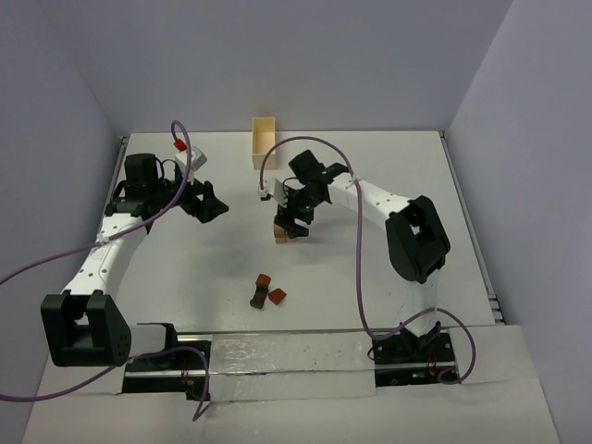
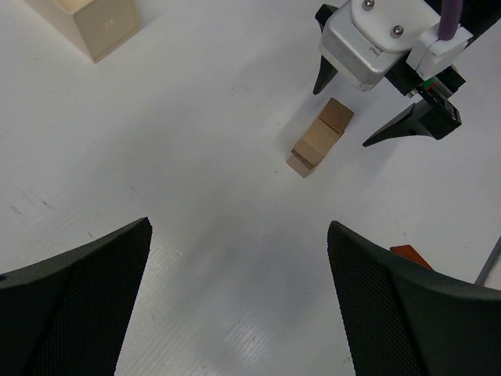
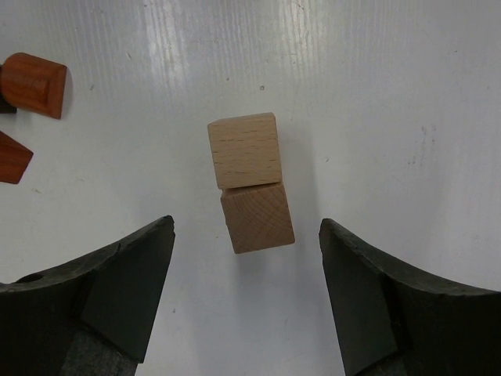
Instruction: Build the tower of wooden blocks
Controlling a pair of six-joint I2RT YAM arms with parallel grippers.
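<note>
Two light tan cubes (image 3: 257,217) touch each other, apparently one stacked on the other, at mid-table (image 1: 281,232); they also show in the left wrist view (image 2: 319,139). My right gripper (image 1: 294,222) hovers over them, open (image 3: 246,225), with a jaw on each side and not touching. Reddish-brown pieces (image 1: 268,289) lie loose nearer the bases; a rounded one (image 3: 33,84) and a wedge (image 3: 12,157) show in the right wrist view. My left gripper (image 1: 215,208) is open and empty (image 2: 239,225), to the left of the cubes.
A pale wooden box (image 1: 264,143) stands at the back of the table, also in the left wrist view (image 2: 98,23). Purple cables loop over both arms. Grey walls enclose the white table (image 1: 388,176).
</note>
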